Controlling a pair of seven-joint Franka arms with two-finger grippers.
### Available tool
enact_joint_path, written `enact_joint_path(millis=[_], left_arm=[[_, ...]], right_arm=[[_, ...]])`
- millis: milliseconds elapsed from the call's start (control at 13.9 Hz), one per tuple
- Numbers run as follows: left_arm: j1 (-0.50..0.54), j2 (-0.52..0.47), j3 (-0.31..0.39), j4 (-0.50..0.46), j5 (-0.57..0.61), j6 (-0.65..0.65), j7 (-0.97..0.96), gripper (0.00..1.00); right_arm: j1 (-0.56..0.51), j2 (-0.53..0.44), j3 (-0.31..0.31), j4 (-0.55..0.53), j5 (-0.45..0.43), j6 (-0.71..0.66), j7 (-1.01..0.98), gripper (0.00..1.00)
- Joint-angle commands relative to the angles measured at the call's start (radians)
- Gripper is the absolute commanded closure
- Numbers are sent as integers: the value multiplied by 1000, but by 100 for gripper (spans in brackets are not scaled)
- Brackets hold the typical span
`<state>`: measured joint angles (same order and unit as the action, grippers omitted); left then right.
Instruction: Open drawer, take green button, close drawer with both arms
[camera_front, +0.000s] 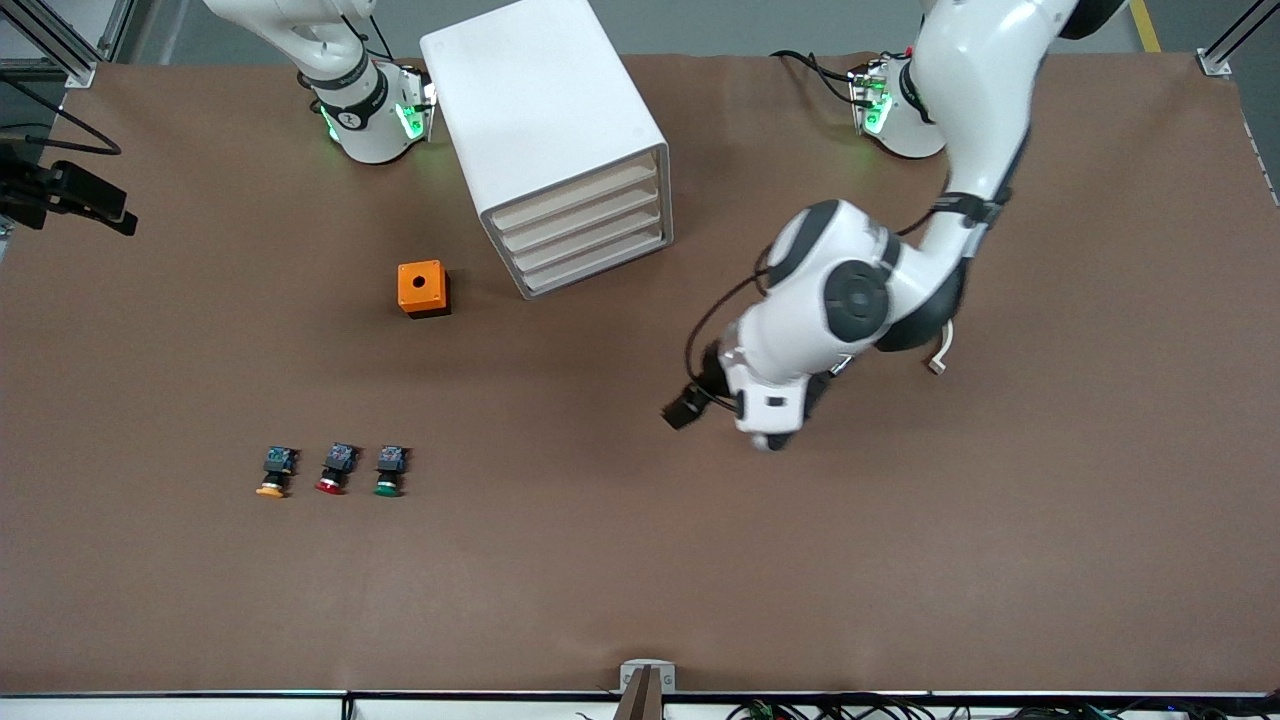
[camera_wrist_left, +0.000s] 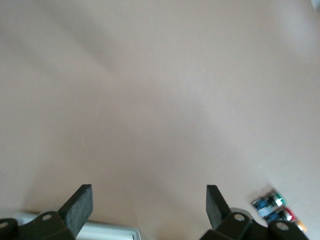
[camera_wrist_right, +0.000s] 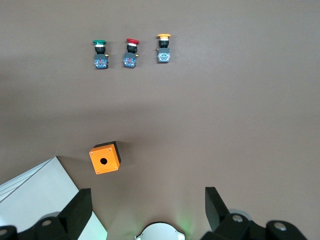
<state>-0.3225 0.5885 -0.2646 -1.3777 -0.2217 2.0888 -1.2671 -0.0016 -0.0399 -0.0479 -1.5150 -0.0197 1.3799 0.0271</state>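
The green-capped button (camera_front: 389, 471) lies on the table in a row with two others, nearer to the front camera than the cabinet. It also shows in the right wrist view (camera_wrist_right: 100, 54) and the left wrist view (camera_wrist_left: 269, 203). The white drawer cabinet (camera_front: 545, 130) has all its drawers (camera_front: 585, 232) shut. My left gripper (camera_front: 768, 438) is open and empty over bare table, beside the cabinet's front toward the left arm's end; its fingers stand wide apart in the left wrist view (camera_wrist_left: 150, 195). My right gripper (camera_wrist_right: 148, 196) is open and empty, high up beside its own base, at the left edge of the front view.
A red-capped button (camera_front: 336, 468) and an orange-capped button (camera_front: 275, 472) lie beside the green one. An orange box (camera_front: 423, 288) with a round hole stands beside the cabinet, toward the right arm's end. The cabinet's corner shows in the left wrist view (camera_wrist_left: 100, 232).
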Motion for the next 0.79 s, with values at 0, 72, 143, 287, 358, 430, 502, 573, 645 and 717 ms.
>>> enact_joint_path(millis=[0,72,143,287,358,430,502,573,645,717], left_arm=[[83,-77,-4,-20,22,-110,140,0],[123,-99,-4,-20,22,-159,211,0],[161,-122,-4,-20,22,-212,289,0],[210,-153,-2,-23,30,-288,414,0],[224,-167,-4,-24,68,-324,463,0],[232,-174,-4,-24,103,-360,507,0],[244,-186,-4,-27,126,-383,544,0],[261,-193,-5,-29,134,-397,581,0],[281,-205,-5,-29,134,-415,625,0],[302,-216,-7,-29,134,-423,667,0]], right_arm=[[-6,-51,-3,-40,21,14,-12,0],[-6,-54,-13,-42,52,19,-13,0],[-5,-61,-20,-54,64,46,-16,0],[9,-99,-20,-112,64,111,-22,0],[15,-107,-20,-120,60,119,-24,0],[18,-107,-20,-120,55,119,-26,0],[19,-106,-20,-119,50,122,-38,0],[15,-106,-20,-120,46,128,-80,0],[11,-106,-20,-119,35,128,-116,0],[9,-106,-20,-119,33,126,-124,0]])
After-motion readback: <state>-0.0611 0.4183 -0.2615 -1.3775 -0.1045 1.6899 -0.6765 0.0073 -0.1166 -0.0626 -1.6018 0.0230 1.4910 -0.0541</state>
